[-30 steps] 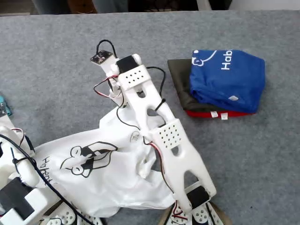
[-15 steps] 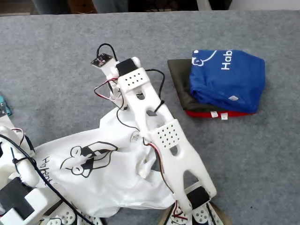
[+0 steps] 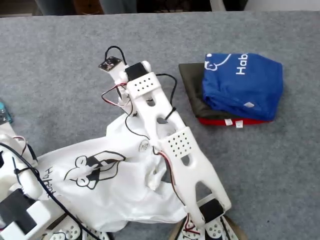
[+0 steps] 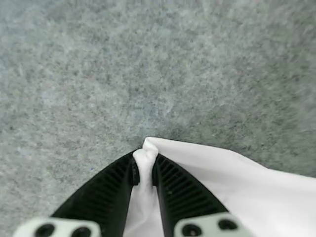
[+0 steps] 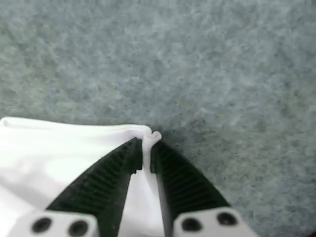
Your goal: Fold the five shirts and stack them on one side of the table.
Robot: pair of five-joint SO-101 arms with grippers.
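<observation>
High view: we see the white shirt [image 3: 100, 180] crumpled at lower left of the grey surface [image 3: 60, 60], and folded at upper right a blue shirt [image 3: 245, 85] atop a dark shirt [image 3: 192, 90] and a red shirt [image 3: 220, 121]. Left wrist view: left jaws pinch a corner of the white shirt. Right wrist view: right jaws clamp a thin edge of it, surface just beyond.

The left pincer [image 4: 144, 165] and right pincer [image 5: 145, 150] share black ribbed fingers [image 4: 111, 190] on white bodies with dark screw holes. Behind the right pincer, the white arm [image 3: 180, 142] has perforated flat links with oval cut-outs, looping black and red cables [image 3: 173, 92], and a dark circuit board [image 3: 110, 64].
</observation>
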